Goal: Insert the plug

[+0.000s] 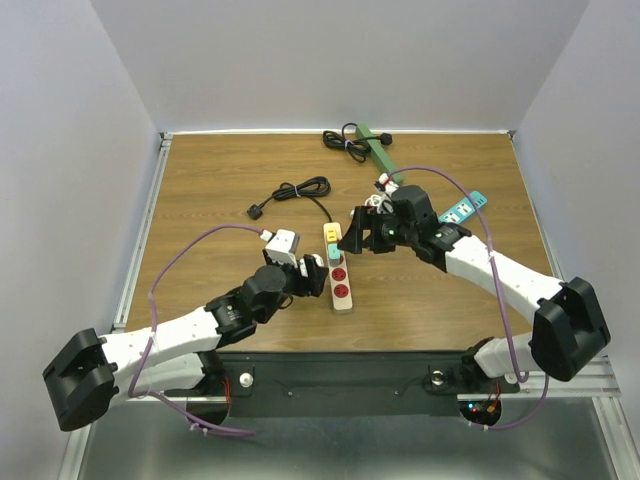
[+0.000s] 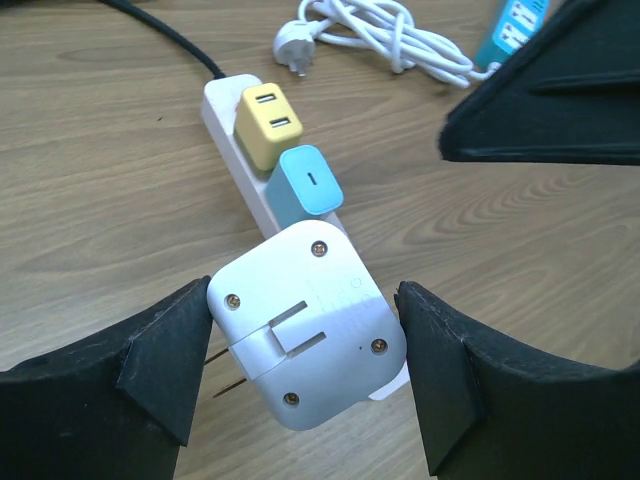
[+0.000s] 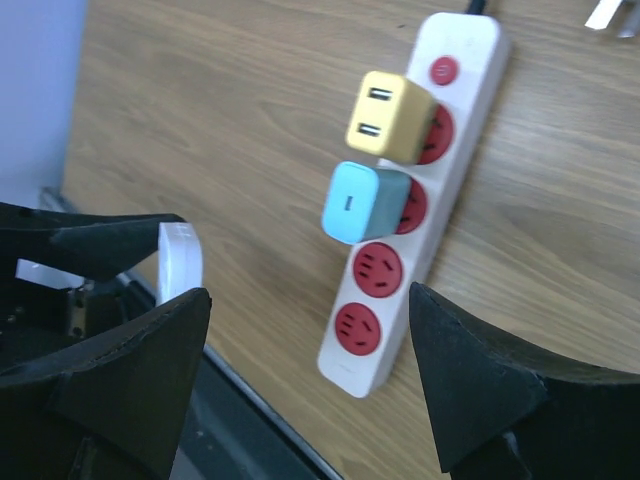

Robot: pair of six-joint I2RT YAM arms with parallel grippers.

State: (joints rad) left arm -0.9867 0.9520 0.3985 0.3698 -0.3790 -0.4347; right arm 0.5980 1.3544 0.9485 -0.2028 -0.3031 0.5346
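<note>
Reference item: the long white power strip with red sockets (image 1: 340, 283), lying flat on the brown wood-grain table (image 1: 220, 170), its length running away from the arm bases.

Strip occupancy: a yellow square adapter with two ports (image 3: 388, 118) sits in the socket nearest the strip's far end. A teal block adapter (image 3: 362, 203) sits in the next socket, just beside the yellow one. The two sockets at the strip's near end are bare.

Task item: the white square charger with rounded corners and four screws (image 2: 305, 325) is held off the table just to the left of the strip's near half. It is not in any socket. Its screw-fastened face is turned toward the left wrist camera, with the prongs folded out, sticking out from its edge.

Left gripper (image 2: 303, 300): jaws clamped on the white charger, one black finger against each opposite side.

Right gripper (image 3: 310, 292): above the strip, by its right side, jaws spread wide with nothing between them — only the strip and table show through the gap.

Other items:
- A coiled black cable (image 1: 298, 190) lies beyond the strip's far end, to the left.
- A bundled white cable with a plug (image 2: 390, 35) lies beyond the far end, to the right.
- A teal strip (image 1: 462, 210) lies well to the right.
- A green strip (image 1: 378, 150) lies well beyond the white strip, near the table's far edge.
</note>
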